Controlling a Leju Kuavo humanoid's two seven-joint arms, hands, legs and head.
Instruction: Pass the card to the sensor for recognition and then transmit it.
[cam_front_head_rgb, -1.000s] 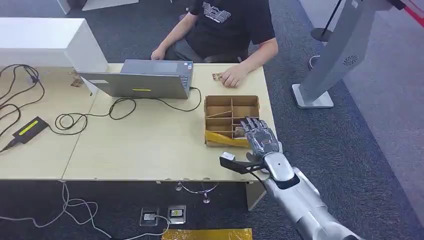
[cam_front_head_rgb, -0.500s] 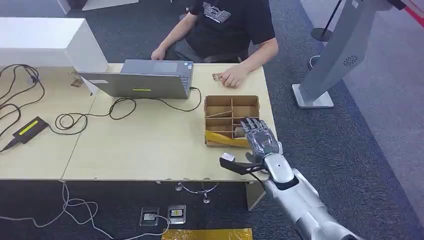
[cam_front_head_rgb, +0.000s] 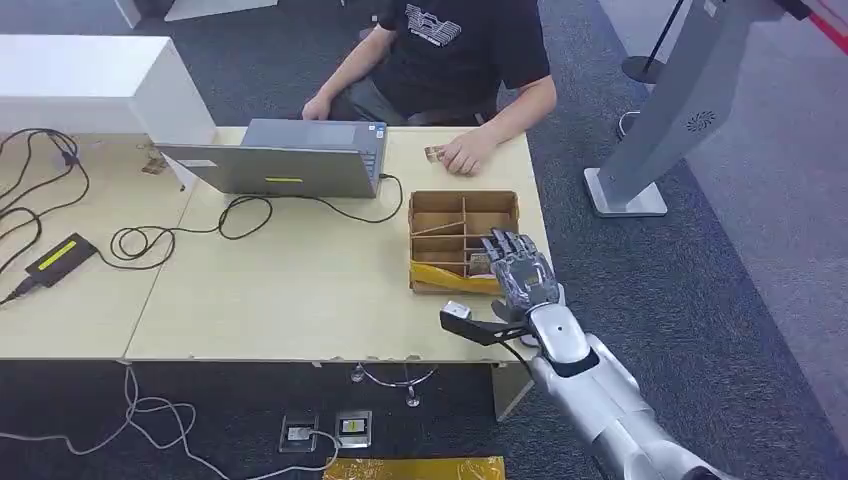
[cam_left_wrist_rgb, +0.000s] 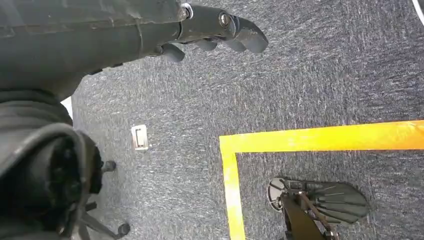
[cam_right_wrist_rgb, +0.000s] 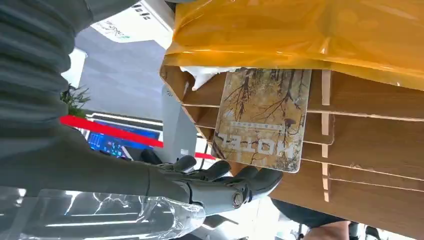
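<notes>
A card (cam_right_wrist_rgb: 262, 117) printed with bare trees and the word HOTEL lies in a near compartment of the divided cardboard box (cam_front_head_rgb: 440, 215); in the head view the card (cam_front_head_rgb: 480, 263) peeks out beside my fingers. My right hand (cam_front_head_rgb: 520, 272) hovers over the box's near right corner, fingers spread, holding nothing. In the right wrist view its fingers (cam_right_wrist_rgb: 220, 185) reach alongside the card without gripping it. A black power adapter with a yellow-green strip lies far off on the table's left. My left hand (cam_left_wrist_rgb: 215, 30) hangs over the floor, fingers loose and empty.
A person sits behind the table, one hand (cam_front_head_rgb: 465, 155) resting by a small card (cam_front_head_rgb: 433, 154). An open laptop (cam_front_head_rgb: 290, 160) and black cables (cam_front_head_rgb: 180, 235) cover the table's middle and left. Yellow tape (cam_front_head_rgb: 455, 275) wraps the box's near wall. A white stand (cam_front_head_rgb: 650, 130) rises at the right.
My right hand has crept slightly to the right and farther over the box. Nothing else has moved.
</notes>
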